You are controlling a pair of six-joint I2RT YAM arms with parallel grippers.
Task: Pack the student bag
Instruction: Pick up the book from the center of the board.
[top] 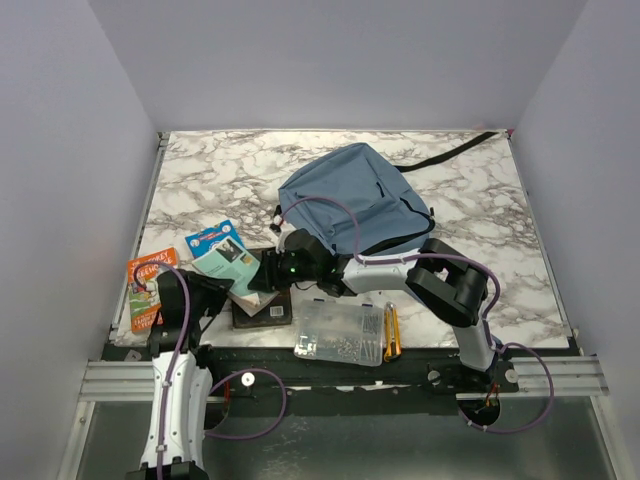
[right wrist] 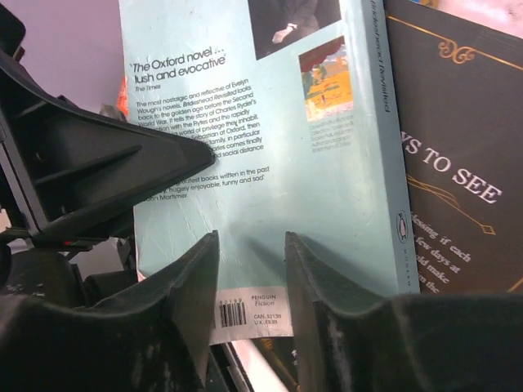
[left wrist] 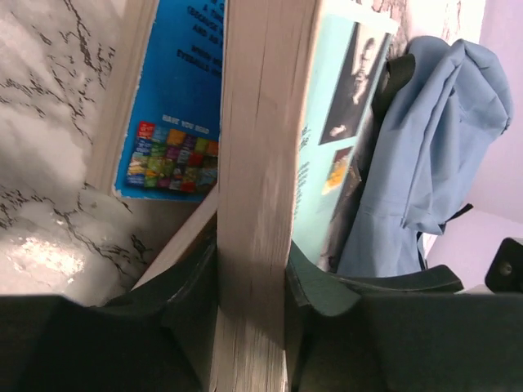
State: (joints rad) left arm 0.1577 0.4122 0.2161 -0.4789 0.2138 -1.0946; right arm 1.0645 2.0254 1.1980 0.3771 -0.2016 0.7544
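Observation:
The student bag (top: pixel 350 195) is a blue-grey backpack lying at the table's middle, also visible in the left wrist view (left wrist: pixel 425 139). A pale teal paperback (top: pixel 236 264) stands tilted on edge in front of it. My left gripper (left wrist: pixel 252 257) is shut on the paperback's page block (left wrist: pixel 257 147), one finger on each cover. My right gripper (right wrist: pixel 251 238) reaches across from the right, with its fingers (right wrist: pixel 196 278) parted against the teal back cover (right wrist: pixel 245 139) and nothing between them. In the top view the two grippers (top: pixel 228 290) (top: pixel 262 272) meet at the book.
A blue book (top: pixel 212 240) and an orange book (top: pixel 150 285) lie at the left. A dark hardcover (top: pixel 262 308) lies under the paperback. A clear pencil case (top: pixel 340 333) and a yellow item (top: pixel 392 333) sit at the near edge. A black strap (top: pixel 455 152) trails back right.

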